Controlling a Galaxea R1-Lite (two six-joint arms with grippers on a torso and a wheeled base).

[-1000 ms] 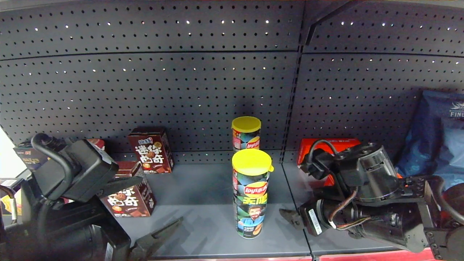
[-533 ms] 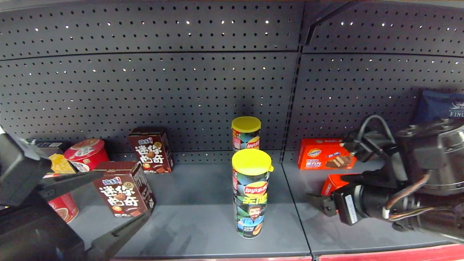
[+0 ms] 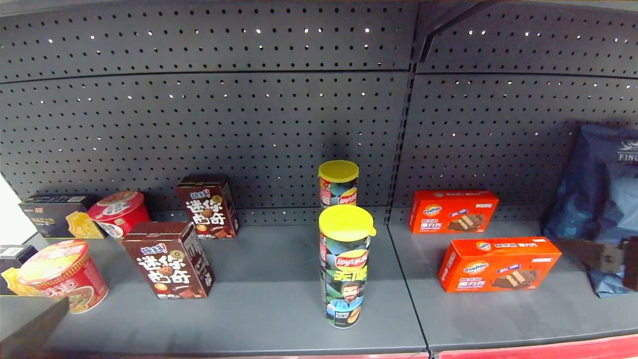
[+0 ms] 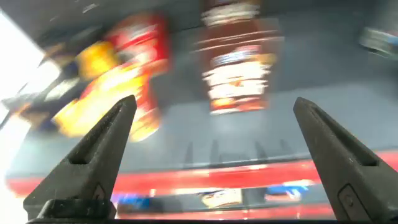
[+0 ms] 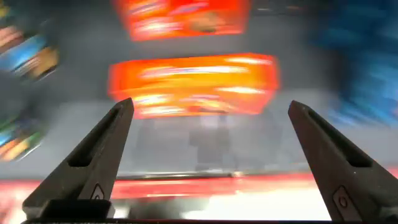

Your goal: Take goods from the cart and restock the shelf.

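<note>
My left gripper [image 4: 214,162] is released, its two dark fingers [image 4: 93,162] spread wide with nothing between them. Ahead of it, blurred, are the red front lip [image 4: 217,180] of the shelf [image 4: 249,134], a brown cookie box [image 4: 239,65] and a red noodle cup [image 4: 124,81].

My right gripper [image 5: 211,162] is also released and empty, fingers apart. Ahead of it, past the same red lip, lie two orange wafer boxes, a near one [image 5: 193,84] and a far one [image 5: 183,15], with a blue bag [image 5: 367,62] to their right.

From my head camera, the grey shelf [image 3: 279,299] runs left to right under a dark pegboard back wall [image 3: 249,124].

- **Far left:** a dark box with yellow print [image 3: 57,215] stands at the back. The far noodle cup [image 3: 118,213] is just to its right, tilted. The near noodle cup [image 3: 62,274] is close to the front, also tilted.
- **Left of centre:** two brown cookie boxes stand upright, a near one [image 3: 169,262] and a far one [image 3: 208,205].
- **Centre:** two yellow-lidded chip cans stand upright in line, the near can [image 3: 345,269] in front of the far can [image 3: 338,183], which is against the wall.
- **Right:** the far orange box [image 3: 452,211] stands by the wall. The near orange box [image 3: 498,263] sits in front of it and slightly to the right.
- **Far right:** the blue bag [image 3: 598,199] leans against the wall.
</note>
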